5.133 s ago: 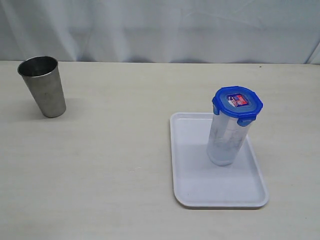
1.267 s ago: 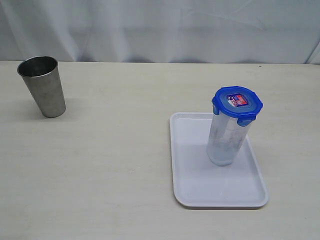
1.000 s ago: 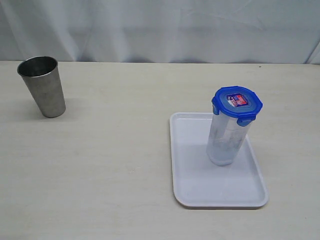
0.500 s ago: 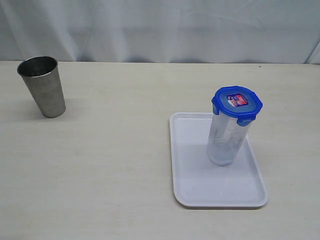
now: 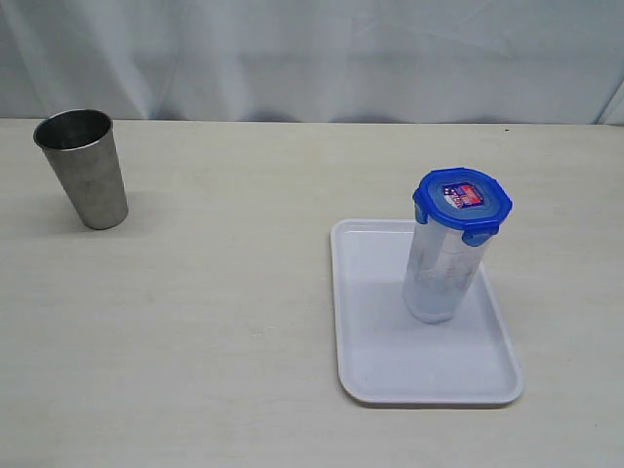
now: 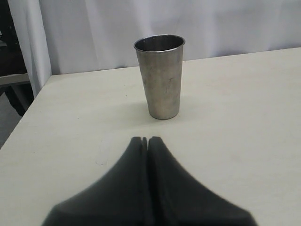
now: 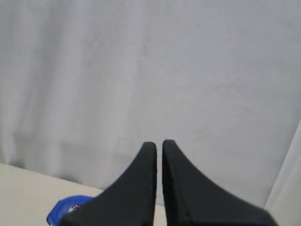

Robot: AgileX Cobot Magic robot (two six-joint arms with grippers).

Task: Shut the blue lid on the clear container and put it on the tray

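The clear container (image 5: 441,273) stands upright on the white tray (image 5: 390,361), right of the table's middle. The blue lid (image 5: 462,203) sits on its rim with the flaps down. Part of the lid (image 7: 66,213) also shows in the right wrist view. Neither arm appears in the exterior view. My left gripper (image 6: 145,140) is shut and empty, above the table and short of the metal cup. My right gripper (image 7: 159,144) is shut and empty, raised toward the white curtain, with the lid low beside its fingers.
A grey metal cup (image 5: 83,168) stands at the table's far left, and shows as the metal cup (image 6: 160,77) in the left wrist view. A white curtain (image 5: 312,58) hangs behind the table. The table's edge (image 6: 28,113) runs close to the cup.
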